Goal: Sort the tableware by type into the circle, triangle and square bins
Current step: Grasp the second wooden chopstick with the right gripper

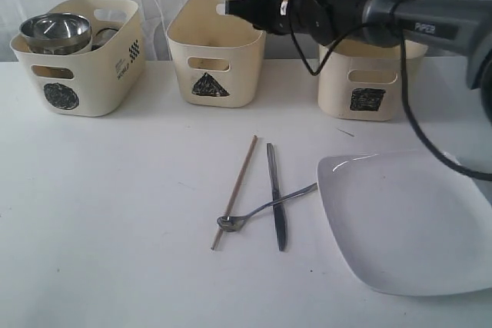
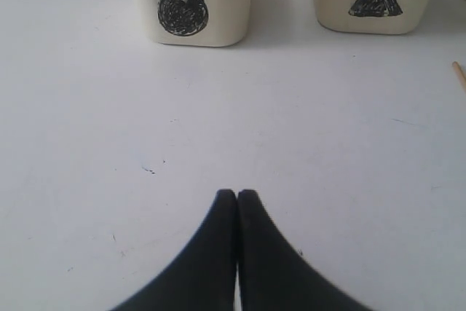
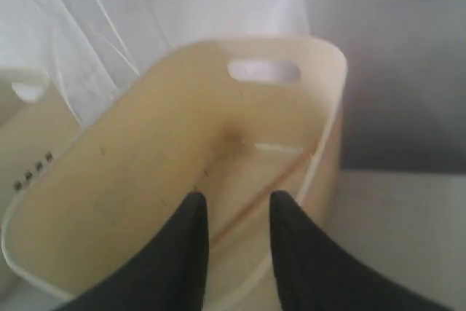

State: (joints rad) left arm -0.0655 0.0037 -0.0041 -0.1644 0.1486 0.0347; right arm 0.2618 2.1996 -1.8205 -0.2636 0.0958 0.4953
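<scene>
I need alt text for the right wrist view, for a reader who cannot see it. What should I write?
The right hand, its two black fingers apart and holding nothing, hangs over a cream plastic tub with a cut-out handle. One wooden chopstick lies slanted inside the tub. A white curtain hangs behind it.

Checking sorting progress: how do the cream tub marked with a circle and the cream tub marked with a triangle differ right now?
The cream circle-marked tub has a shiny steel bowl rising above its rim; the cream triangle-marked tub holds a thin wooden chopstick low inside. The right gripper hangs open over the triangle-marked tub; nothing hangs over the circle-marked tub. Both are cream plastic with cut-out handles.
</scene>
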